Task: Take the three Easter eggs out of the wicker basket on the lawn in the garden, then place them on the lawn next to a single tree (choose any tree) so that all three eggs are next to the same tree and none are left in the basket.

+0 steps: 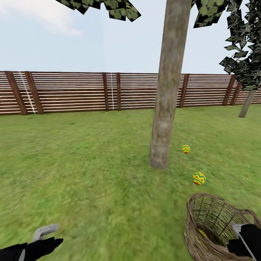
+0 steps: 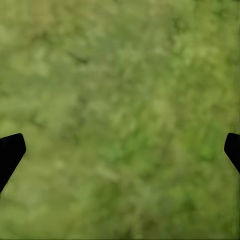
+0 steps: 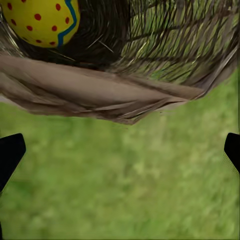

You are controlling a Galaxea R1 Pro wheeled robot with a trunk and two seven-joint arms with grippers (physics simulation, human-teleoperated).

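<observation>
A tall tree with a thick, mottled grey-brown trunk (image 1: 166,87) is standing on the wide mottled green lawn (image 1: 79,170), with a brown horizontal-slat wooden fence (image 1: 72,92) running behind it across the garden. Two small yellow Easter eggs with blue zigzag stripes and red dots are lying on the grass near the trunk's base, at roughly its four o'clock: the farther egg (image 1: 186,148) is sitting just beside the trunk, and the nearer egg (image 1: 199,178) is lying between it and the round brown open-weave wicker basket (image 1: 206,214). The basket is resting on the lawn at five o'clock in the head view, and a third egg (image 3: 42,21) is lying inside it, seen through the right wrist camera just past the woven rim. The right tool (image 1: 242,242) is hovering over the basket's near rim with its dark fingertips (image 3: 10,152) spread wide and holding nothing. The left tool (image 1: 45,239) is hanging at seven o'clock above bare grass, its fingertips (image 2: 10,150) likewise parted and empty.
</observation>
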